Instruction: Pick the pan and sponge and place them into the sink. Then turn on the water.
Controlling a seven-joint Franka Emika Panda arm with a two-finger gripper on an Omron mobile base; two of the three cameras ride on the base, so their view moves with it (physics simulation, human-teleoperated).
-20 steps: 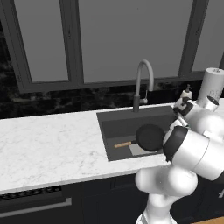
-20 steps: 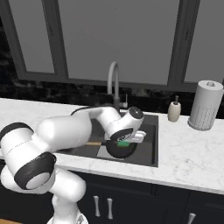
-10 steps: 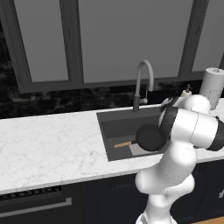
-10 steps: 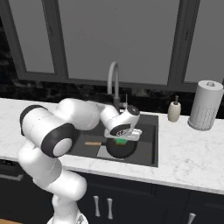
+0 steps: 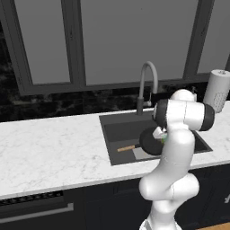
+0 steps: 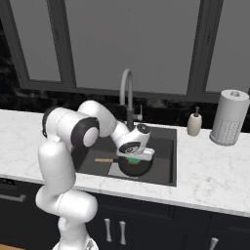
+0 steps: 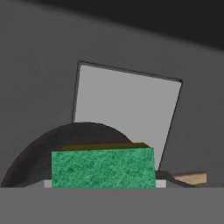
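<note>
Since the earlier frames the arm has folded upright, its elbow swinging toward centre frame in both base views, while the wrist has stayed low over the sink (image 6: 168, 161). Camera positions are unchanged.

Finding 1: the pan (image 5: 150, 141) lies inside the basin, at centre right of the left base view, its wooden handle pointing toward the left of the frame. It partly covers the lighter square patch on the sink floor.

Finding 2: the sponge (image 7: 103, 167) sits at the lower centre of the hand view, squarely in front of the camera, with the pan's dark rim behind it. In the right base view a green sliver shows beneath the gripper (image 6: 133, 158), directly above the pan. The fingertips themselves are not visible, so I cannot tell for certain whether they are clamped; the sponge's position suggests it is held between them.

Finding 3: no stream runs from the faucet (image 6: 126, 93).

Risks, as judged:
- A release from here would drop the sponge onto or into the pan, which is acceptable, though it could bounce toward the rim.
- The faucet stands just behind the wrist in the frame; a careless lift could strike the neck.
- Reaching for the faucet with the sponge unreleased would drag it out of the sink.
</note>
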